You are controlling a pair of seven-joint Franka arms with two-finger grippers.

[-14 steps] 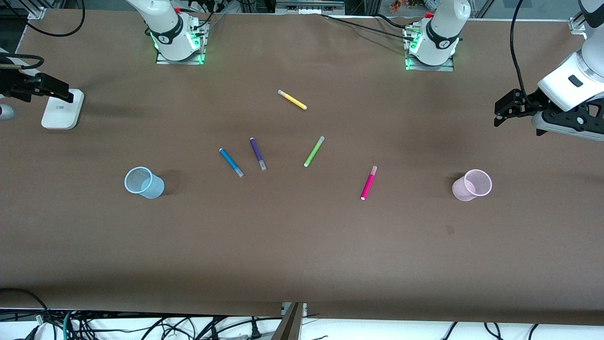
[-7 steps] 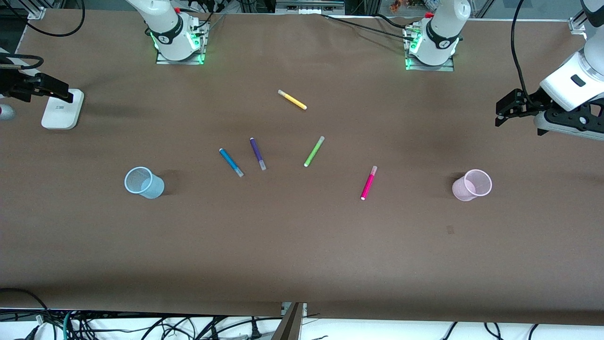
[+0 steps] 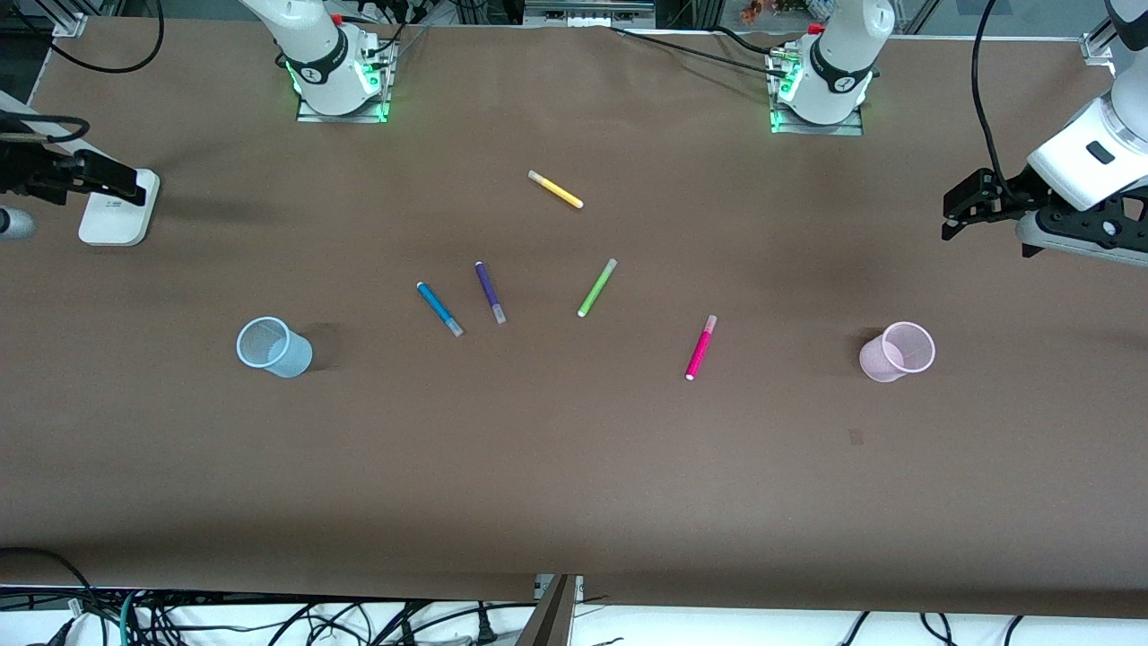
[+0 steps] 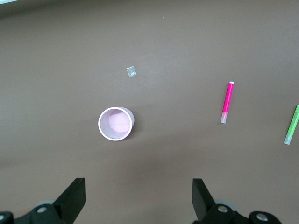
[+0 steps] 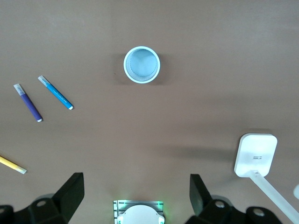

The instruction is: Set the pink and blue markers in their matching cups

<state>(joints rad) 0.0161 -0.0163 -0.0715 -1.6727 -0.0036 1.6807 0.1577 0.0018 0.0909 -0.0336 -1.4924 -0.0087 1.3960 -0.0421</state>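
- The left pincer (image 3: 956,215) is hanging in the air over the left arm's end of the worktop (image 3: 574,467), its fingers (image 4: 74,198) spread wide and pinching nothing.
- The right pincer (image 3: 126,184) is hovering over the right arm's end of the worktop, high above and off to the side of a flat white box (image 3: 117,208); its fingers (image 5: 70,191) are spread wide too, with nothing between them.
- The pink cup (image 3: 899,351) is standing upright near the left arm's end, with nothing in it.
- The pink marker (image 3: 700,347) is lying flat on the worktop, well apart from the pink cup, toward the middle.
- The blue cup (image 3: 272,346) is standing upright near the right arm's end, with nothing in it.
- The blue marker (image 3: 439,309) is lying flat between the blue cup and the purple marker (image 3: 490,292), just beside the purple one.
- A green marker (image 3: 596,287) is lying near the middle, and a yellow marker (image 3: 555,189) is lying farther from the front camera than the others.
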